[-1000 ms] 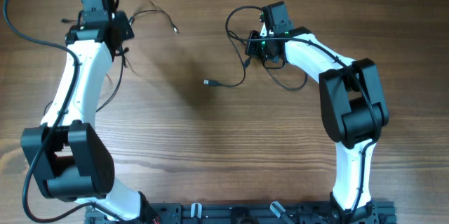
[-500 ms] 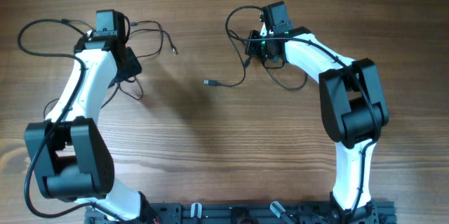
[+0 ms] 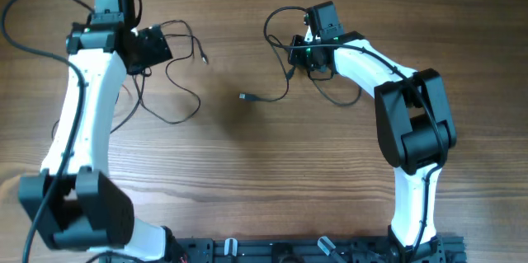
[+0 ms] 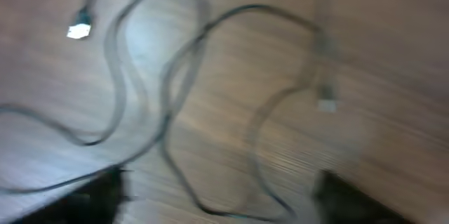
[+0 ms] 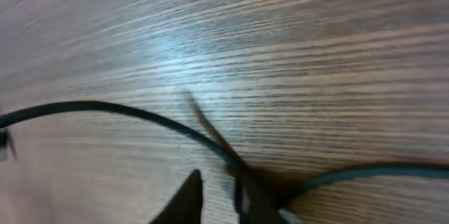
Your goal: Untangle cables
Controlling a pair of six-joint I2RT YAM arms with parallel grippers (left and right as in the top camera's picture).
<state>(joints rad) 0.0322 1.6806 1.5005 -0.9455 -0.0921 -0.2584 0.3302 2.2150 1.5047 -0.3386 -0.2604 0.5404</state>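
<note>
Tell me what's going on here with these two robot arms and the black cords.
Two robot arms are busy untangling at a wooden table. The left tool hovers open above a loose bunch of cords, holding nothing. The right tool sits low on a separate cord; whether it is clamped on it is unclear. The two groups of cords lie apart from each other.

The left arm (image 3: pixel 82 115) and right arm (image 3: pixel 367 63) are clad in white shells with black joints; a green light (image 3: pixel 308 48) is lit by the right end effector (image 3: pixel 299 55).
</note>
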